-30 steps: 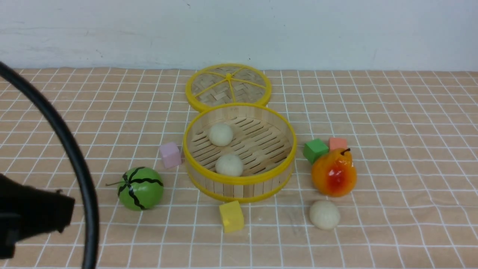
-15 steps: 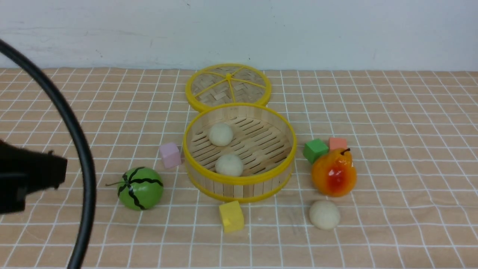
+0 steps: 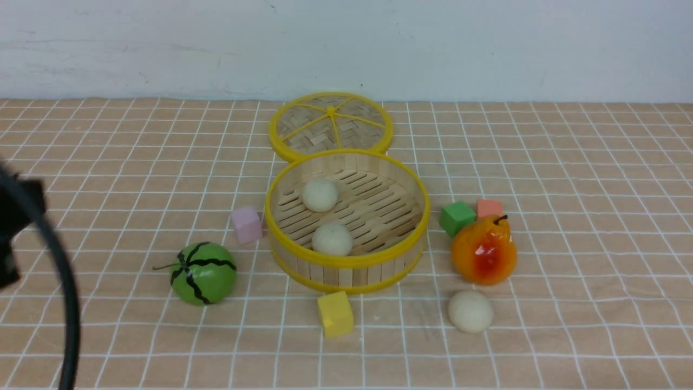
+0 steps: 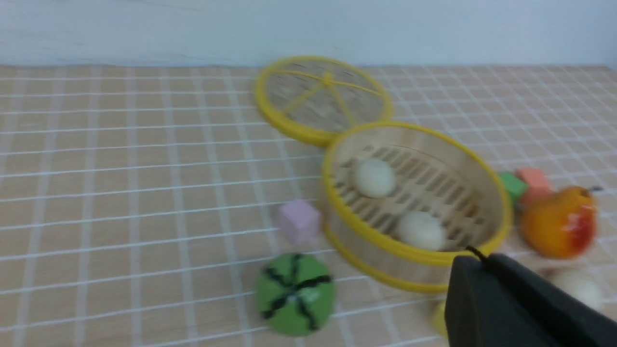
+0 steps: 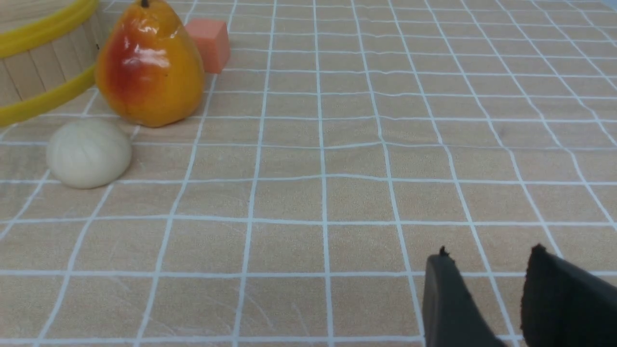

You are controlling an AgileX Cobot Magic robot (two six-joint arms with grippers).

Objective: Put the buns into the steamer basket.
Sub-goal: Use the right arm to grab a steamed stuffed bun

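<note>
The steamer basket (image 3: 346,262) stands mid-table with two buns inside, one at the back (image 3: 320,195) and one near the front wall (image 3: 332,239). A third bun (image 3: 470,311) lies on the cloth in front of the pear, to the basket's right. The right wrist view shows this bun (image 5: 88,153) well to the side of my right gripper (image 5: 489,255), which is open with only cloth between its fingers. My left gripper (image 4: 470,262) is shut and holds nothing. It sits at the far left edge of the front view, away from the basket (image 4: 385,246).
The flat woven lid (image 3: 331,125) lies behind the basket. A toy watermelon (image 3: 204,272) sits left of the basket and a pear (image 3: 483,250) right of it. Pink (image 3: 247,224), yellow (image 3: 335,313), green (image 3: 457,218) and orange (image 3: 490,208) cubes lie around the basket. A black cable (image 3: 62,303) hangs at the left edge.
My left gripper has drawn back toward the left edge, and its cable has swung left with it. The buns, basket and other objects have not moved.
</note>
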